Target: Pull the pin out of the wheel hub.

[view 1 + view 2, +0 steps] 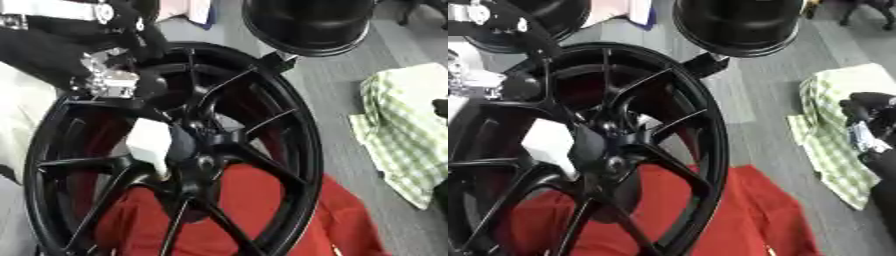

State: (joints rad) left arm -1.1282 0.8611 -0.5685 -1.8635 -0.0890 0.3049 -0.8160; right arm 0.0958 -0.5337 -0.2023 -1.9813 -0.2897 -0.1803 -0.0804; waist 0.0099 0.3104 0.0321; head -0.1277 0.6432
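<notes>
A large black alloy wheel (289, 125) lies flat over a red cloth (262, 210), its thin spokes meeting at the hub (203, 152). A white block-like shape (150, 141) shows between the spokes just left of the hub; I cannot make out a pin. My left hand (109, 80), black with silver joints, comes in from the upper left and sits against the wheel's upper left spokes, near the rim. My right hand (868, 125) hangs at the right edge over a checked cloth, well away from the wheel, fingers relaxed and holding nothing.
A green and white checked cloth (829, 130) lies on the grey floor (754, 100) to the right. A second black round part (306, 25) sits just behind the wheel's top. Pale material (17, 115) lies at the left edge.
</notes>
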